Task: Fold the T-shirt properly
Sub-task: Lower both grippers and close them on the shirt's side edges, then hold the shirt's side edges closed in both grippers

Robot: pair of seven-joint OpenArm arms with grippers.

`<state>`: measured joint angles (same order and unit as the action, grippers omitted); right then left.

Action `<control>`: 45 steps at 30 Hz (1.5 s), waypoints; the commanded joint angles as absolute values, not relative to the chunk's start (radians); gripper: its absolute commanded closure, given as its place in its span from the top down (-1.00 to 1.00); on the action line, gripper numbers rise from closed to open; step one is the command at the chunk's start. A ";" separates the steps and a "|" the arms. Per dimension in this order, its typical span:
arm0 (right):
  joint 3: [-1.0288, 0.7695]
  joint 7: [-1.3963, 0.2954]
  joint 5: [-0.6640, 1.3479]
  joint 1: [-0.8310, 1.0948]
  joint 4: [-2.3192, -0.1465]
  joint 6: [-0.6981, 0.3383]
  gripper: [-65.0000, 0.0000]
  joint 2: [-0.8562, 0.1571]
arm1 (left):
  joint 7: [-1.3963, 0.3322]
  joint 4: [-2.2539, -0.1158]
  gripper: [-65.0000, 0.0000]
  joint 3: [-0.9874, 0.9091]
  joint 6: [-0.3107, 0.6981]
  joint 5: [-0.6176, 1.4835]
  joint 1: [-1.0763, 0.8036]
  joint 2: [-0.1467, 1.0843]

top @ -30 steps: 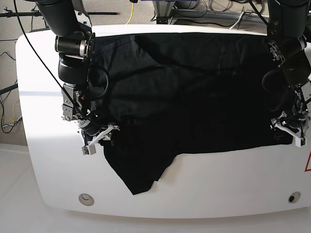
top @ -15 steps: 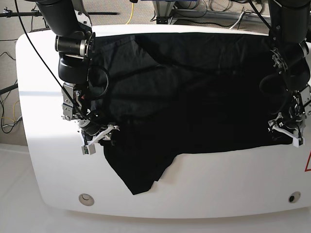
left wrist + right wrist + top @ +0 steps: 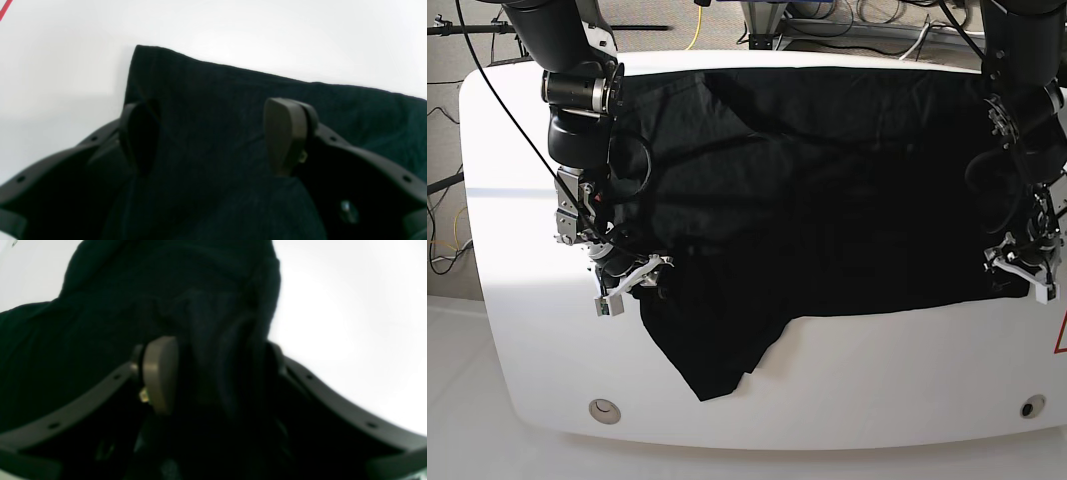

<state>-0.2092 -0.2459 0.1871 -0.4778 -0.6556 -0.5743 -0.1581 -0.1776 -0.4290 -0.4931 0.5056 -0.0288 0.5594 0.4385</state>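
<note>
Little moved since earlier; right gripper (image 3: 213, 373) slightly wider, bunched hem between its jaws. Left gripper (image 3: 213, 136) wide, straddling a corner of the large black cloth T-shirt (image 3: 827, 200), spread across white table (image 3: 877, 380). No finished fold yet.

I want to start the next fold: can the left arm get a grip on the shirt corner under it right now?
Probably yes. The left gripper is open, its fingers straddling the T-shirt corner on the white table, with nothing in the way.
</note>
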 commanded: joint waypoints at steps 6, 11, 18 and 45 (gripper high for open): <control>-0.207 -0.321 0.161 -0.477 -0.655 -0.567 0.09 -0.159 | -0.141 -0.420 0.41 -0.502 0.508 -0.018 0.589 0.461; -0.207 -0.332 0.162 -0.476 -0.659 -0.571 0.04 -0.157 | -0.135 -0.412 0.40 -0.503 0.506 -0.018 0.589 0.461; -0.204 -0.312 0.160 -0.481 -0.664 -0.572 -0.06 -0.159 | -0.102 -0.346 0.40 -0.509 0.501 -0.027 0.617 0.462; -0.205 -0.294 0.172 -0.456 -0.671 -0.578 0.09 -0.162 | -0.083 -0.339 0.41 -0.512 0.493 -0.045 0.606 0.466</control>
<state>-0.2085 -0.2352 0.2012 -0.4557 -0.6724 -0.5880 -0.1577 -0.0883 -0.3149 -0.5083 0.4866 -0.0521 0.5827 0.4454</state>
